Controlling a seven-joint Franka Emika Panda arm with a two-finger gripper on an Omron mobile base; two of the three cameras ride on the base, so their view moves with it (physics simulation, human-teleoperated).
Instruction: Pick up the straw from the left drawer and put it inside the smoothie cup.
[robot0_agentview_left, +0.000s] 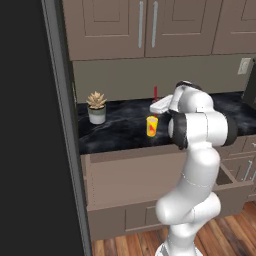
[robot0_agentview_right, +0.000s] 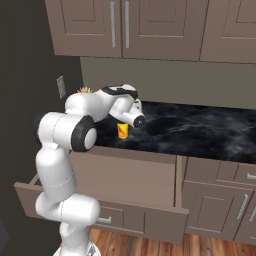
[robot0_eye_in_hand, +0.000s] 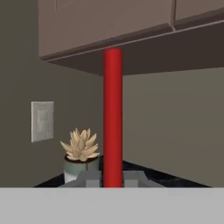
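Hand view: succulent pot behind gripped straw.

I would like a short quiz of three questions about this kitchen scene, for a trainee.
1. True or false: the gripper is shut on the straw.
2. Where is the cup? A) in the drawer B) on the counter C) on the floor
3. What stands left of the cup in the left base view?

Key: 1 true. 2 B, on the counter; the drawer is open. 3 The potted plant.
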